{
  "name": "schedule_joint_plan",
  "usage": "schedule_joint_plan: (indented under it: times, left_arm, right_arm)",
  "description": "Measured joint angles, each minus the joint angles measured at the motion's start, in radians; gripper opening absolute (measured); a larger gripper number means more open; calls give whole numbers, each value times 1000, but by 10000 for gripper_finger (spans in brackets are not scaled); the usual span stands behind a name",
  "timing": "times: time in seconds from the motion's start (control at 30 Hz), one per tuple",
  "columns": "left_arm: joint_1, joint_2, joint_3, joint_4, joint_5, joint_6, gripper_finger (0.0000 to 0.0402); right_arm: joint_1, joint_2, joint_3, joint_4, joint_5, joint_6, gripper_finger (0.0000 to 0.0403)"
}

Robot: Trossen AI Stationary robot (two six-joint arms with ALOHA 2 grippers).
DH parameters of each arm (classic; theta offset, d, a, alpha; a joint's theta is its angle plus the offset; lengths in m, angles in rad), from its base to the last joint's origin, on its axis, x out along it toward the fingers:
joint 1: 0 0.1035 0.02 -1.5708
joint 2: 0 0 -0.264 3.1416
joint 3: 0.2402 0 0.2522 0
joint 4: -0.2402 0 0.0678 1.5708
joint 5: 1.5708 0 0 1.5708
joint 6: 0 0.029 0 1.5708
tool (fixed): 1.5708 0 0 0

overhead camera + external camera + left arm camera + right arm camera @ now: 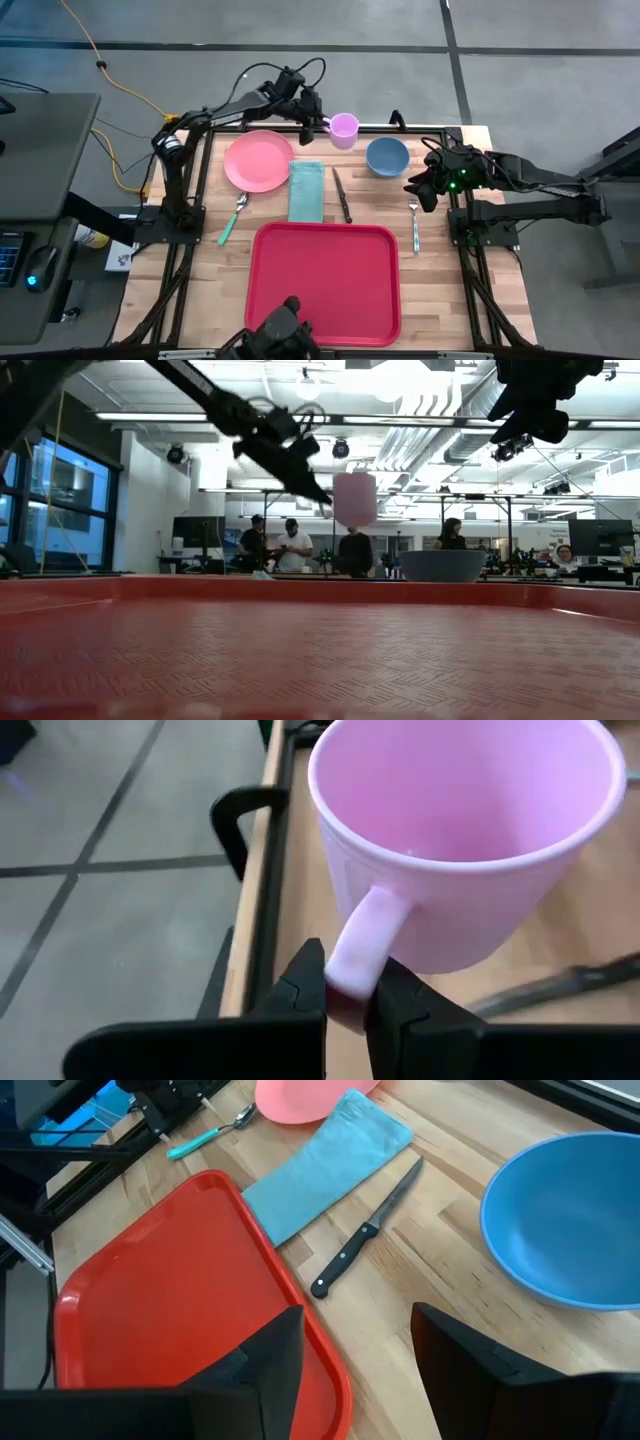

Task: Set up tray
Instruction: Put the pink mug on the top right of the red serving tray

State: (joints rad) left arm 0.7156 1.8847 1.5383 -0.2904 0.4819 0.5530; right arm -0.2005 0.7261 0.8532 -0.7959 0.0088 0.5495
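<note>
Red plastic is filling the lower centre of the overhead frame, where the tray (323,283) is lying flat on the wooden table (490,290), its near edge towards the bottom of the picture and nothing resting inside it. At the top centre of the same frame, the left gripper (322,124) is pinching the handle of a pink cup (344,130) at the table's far edge; the left wrist view is showing both dark fingers (300,988) closing on that handle, and the table-level view is showing the cup (354,498) hanging clear above the surface. The right gripper (419,190) is hovering at the right of the overhead frame, just beside a blue bowl (387,156), and its own camera is showing its fingers (272,1348) standing apart with nothing between them, beyond the tray's corner (170,1280). Between the two arms, a round pink plate (258,160) is sitting at upper left of centre, with a light-blue folded cloth (306,190) lying beside it and a black-handled knife (341,195) lying next to the cloth. A spoon with a green handle (232,219) is resting to the left of the tray's far corner, and a metal fork (414,223) is lying to the tray's right. Beyond the table, in the level view, several people (290,547) are standing in the workshop.
</note>
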Motion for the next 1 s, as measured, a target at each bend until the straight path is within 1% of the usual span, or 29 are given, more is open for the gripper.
schedule_joint_plan:
  times: [0.33, 0.43, 0.5, 0.57, 0.67, 0.8, 0.9, 1.0]
  left_arm:
    - [-126, -223, 0, -232, -57, -6, 56]
    - [-189, -280, 0, -311, -110, -31, 56]
    - [-244, -309, 0, -342, -165, -73, 56]
    - [-309, -332, 0, -371, -259, -113, 56]
    - [-412, -351, 0, -388, -451, -188, 56]
    - [-534, -357, 0, -378, -711, -351, 56]
    - [-623, -354, 0, -347, -862, -470, 56]
    - [-708, -326, 1, -330, -981, -579, 56]
  right_arm:
    - [0, 0, 0, 0, -5, -15, 165]
    - [0, 0, 0, 0, -5, -30, 165]
    - [0, 0, 0, 0, -5, -35, 165]
    - [0, 0, 0, 0, -5, -48, 165]
    - [0, 0, 0, 1, -5, -56, 165]
    - [0, 0, 0, 1, -5, -61, 165]
    - [0, 0, 0, 1, -5, -66, 165]
    - [0, 0, 0, 1, -5, -79, 165]
